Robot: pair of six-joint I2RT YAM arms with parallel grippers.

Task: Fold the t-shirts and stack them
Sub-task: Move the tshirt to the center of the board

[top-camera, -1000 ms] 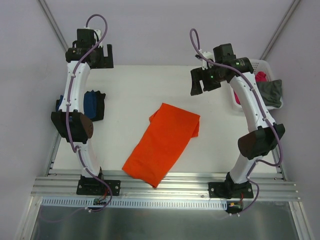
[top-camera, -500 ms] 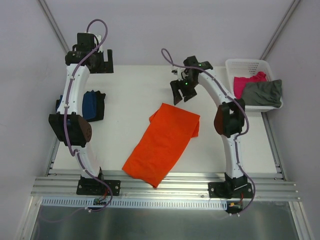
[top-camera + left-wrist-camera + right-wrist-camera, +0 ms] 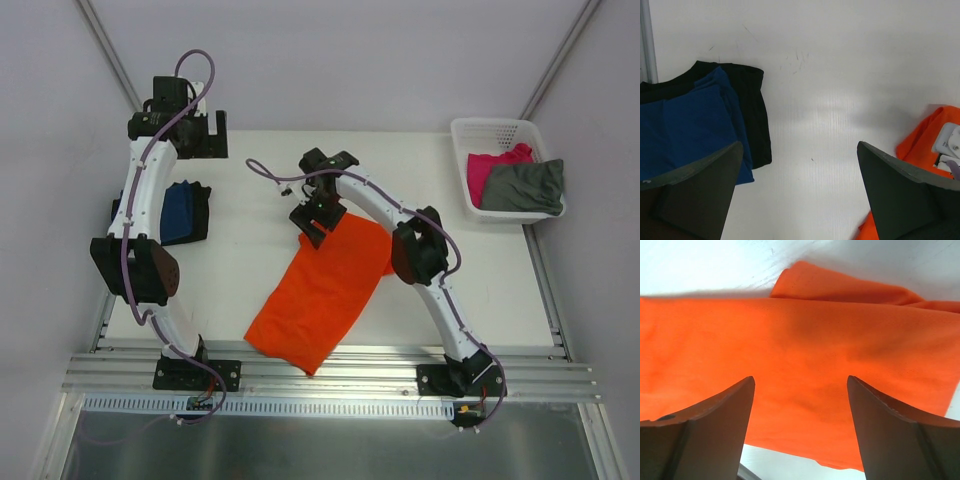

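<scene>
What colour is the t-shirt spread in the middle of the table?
Plain bright orange, no pattern. The t-shirt shows best in the right wrist view.

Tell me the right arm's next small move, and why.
Probably lower the right gripper onto the orange shirt and close on its far edge. The jaws stand open just above that end, with cloth filling the wrist view, and the shirt lies as a long strip, not yet folded small.
</scene>
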